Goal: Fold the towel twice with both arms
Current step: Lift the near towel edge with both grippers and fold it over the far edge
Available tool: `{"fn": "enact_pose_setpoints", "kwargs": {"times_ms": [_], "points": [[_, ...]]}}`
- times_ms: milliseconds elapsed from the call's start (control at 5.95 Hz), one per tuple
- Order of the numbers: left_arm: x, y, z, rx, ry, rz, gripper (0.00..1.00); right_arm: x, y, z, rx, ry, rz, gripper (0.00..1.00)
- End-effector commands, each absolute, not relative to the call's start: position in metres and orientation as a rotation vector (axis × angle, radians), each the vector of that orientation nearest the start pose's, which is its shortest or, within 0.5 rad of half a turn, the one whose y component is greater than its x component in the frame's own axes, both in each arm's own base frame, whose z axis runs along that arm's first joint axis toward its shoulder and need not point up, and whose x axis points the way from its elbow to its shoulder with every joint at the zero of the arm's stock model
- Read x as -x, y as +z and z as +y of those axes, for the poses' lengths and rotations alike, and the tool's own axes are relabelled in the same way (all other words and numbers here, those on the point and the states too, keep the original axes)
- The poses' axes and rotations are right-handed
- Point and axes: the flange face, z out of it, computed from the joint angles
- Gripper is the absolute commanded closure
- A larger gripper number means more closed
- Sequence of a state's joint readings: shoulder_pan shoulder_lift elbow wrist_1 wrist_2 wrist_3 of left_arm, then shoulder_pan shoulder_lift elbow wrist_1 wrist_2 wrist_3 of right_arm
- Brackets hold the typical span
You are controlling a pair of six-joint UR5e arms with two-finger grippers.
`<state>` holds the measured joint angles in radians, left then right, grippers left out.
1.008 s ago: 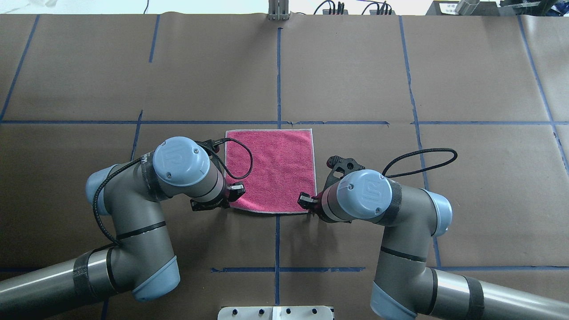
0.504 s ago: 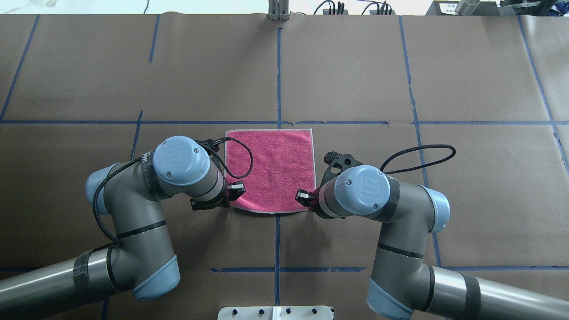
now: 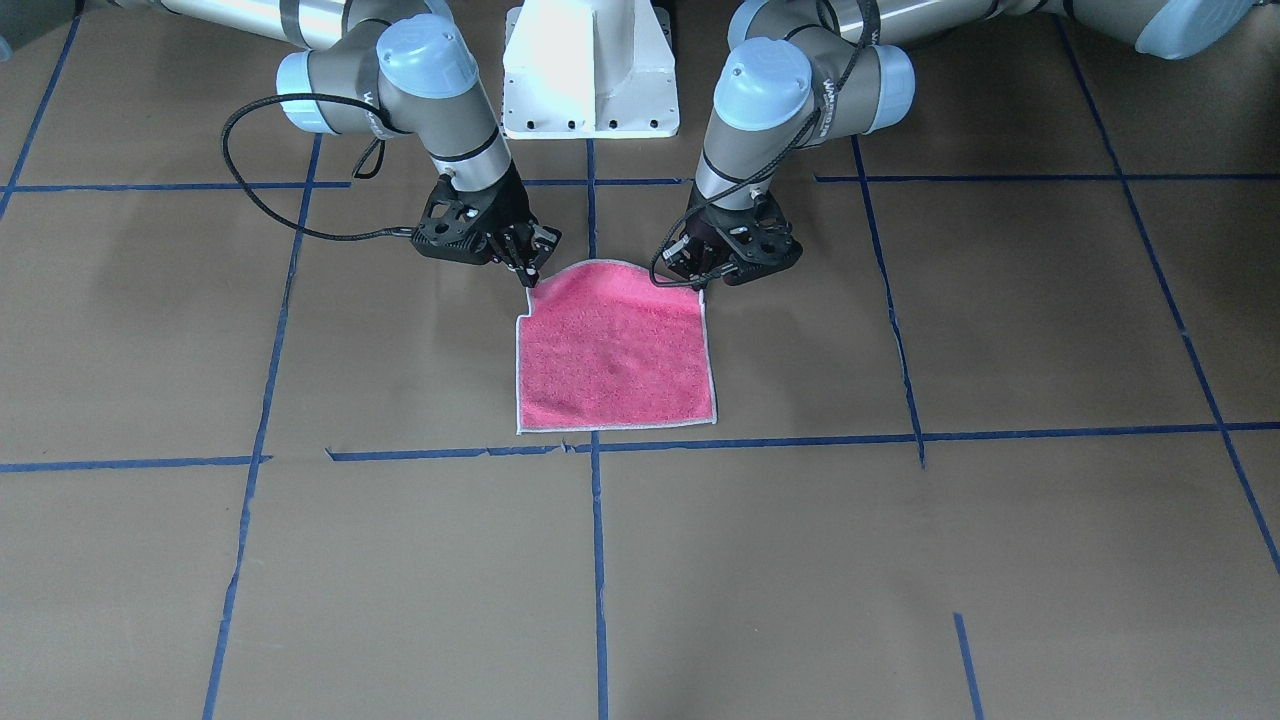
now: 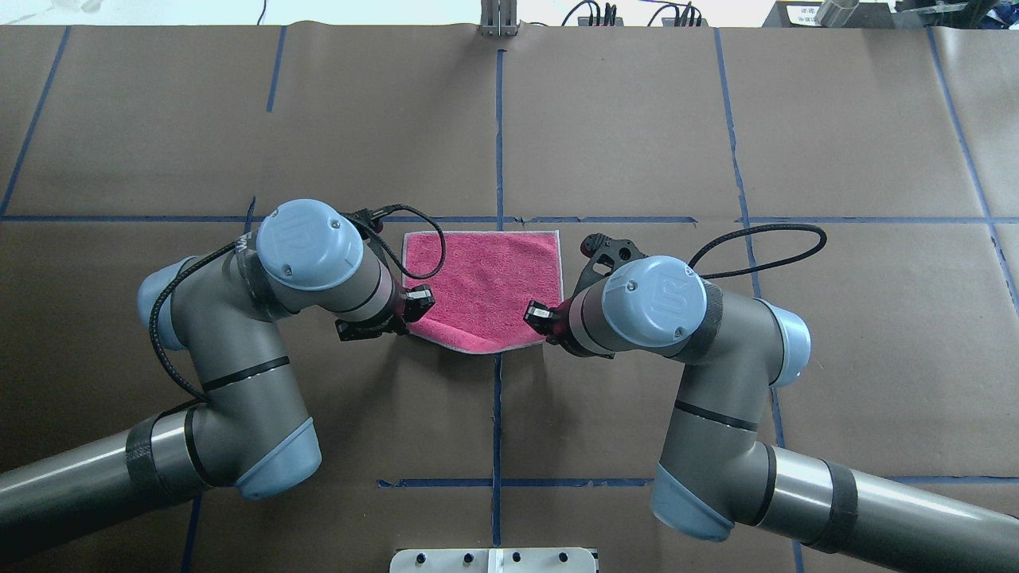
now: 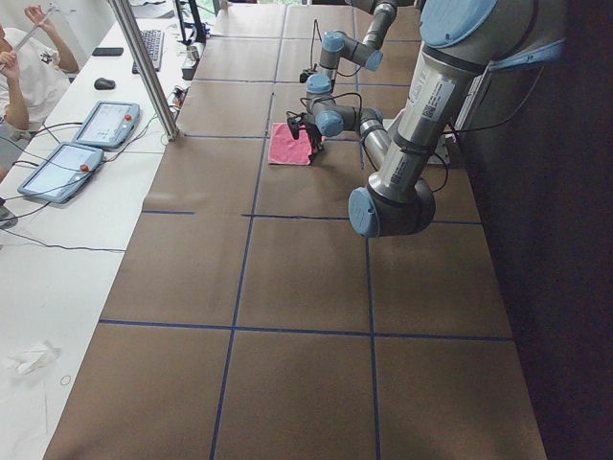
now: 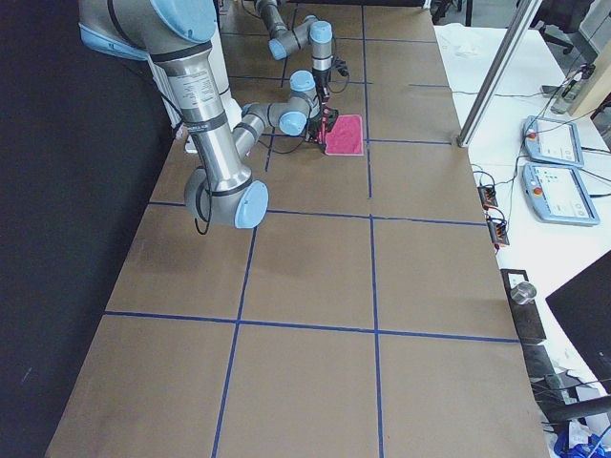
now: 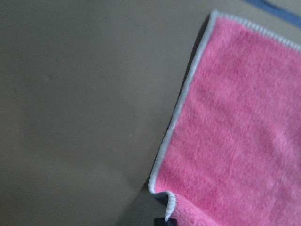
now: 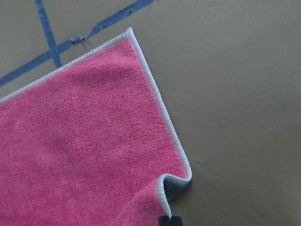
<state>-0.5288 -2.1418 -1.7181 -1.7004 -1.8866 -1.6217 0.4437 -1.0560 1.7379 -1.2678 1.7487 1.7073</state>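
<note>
The towel (image 4: 486, 278) lies pink face up in the middle of the brown table, its far edge flat on a blue tape line. Its near edge is lifted and sags in the middle. My left gripper (image 4: 411, 316) is shut on the towel's near left corner; my right gripper (image 4: 544, 326) is shut on the near right corner. In the front view the towel (image 3: 612, 350) hangs between the left gripper (image 3: 700, 283) and the right gripper (image 3: 528, 278). The left wrist view shows the curled corner of the towel (image 7: 235, 141). The right wrist view shows the towel (image 8: 84, 141) with its grey underside at the pinched corner.
The white pedestal base (image 3: 590, 70) stands behind the arms. Blue tape lines cross the brown table (image 4: 637, 119). A metal bracket (image 4: 499, 24) stands at the far edge. A side desk with tablets (image 5: 81, 144) and a metal post (image 5: 144, 67) lie beyond the table.
Both grippers have moved away from the robot with the towel's near corners in them. The near edge has risen off the table and bows down in the middle.
</note>
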Motion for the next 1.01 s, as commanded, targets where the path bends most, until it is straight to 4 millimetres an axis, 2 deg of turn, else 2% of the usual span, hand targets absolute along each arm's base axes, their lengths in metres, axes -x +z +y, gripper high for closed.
{"fn": "enact_pose_setpoints", "kwargs": {"times_ms": [0, 168, 336, 504, 840], "points": [[-0.512, 0.244, -0.439, 0.049, -0.383, 0.899, 1.0, 0.515, 0.251, -0.416, -0.021, 0.491, -1.017, 0.99], [-0.51, 0.238, -0.443, 0.042, -0.383, 0.908, 1.0, 0.519, 0.234, -0.428, -0.033, 0.499, -1.032, 0.98], [-0.516, 0.236, -0.455, 0.041, -0.394, 0.899, 1.0, 0.537, 0.225, -0.443, -0.036, 0.504, -1.023, 0.98], [-0.517, 0.244, -0.469, 0.041, -0.415, 0.884, 1.0, 0.541, 0.227, -0.457, -0.041, 0.517, -1.015, 0.98], [-0.526, 0.256, -0.497, 0.027, -0.437, 0.892, 1.0, 0.539, 0.248, -0.497, -0.065, 0.559, -1.027, 0.99]]}}
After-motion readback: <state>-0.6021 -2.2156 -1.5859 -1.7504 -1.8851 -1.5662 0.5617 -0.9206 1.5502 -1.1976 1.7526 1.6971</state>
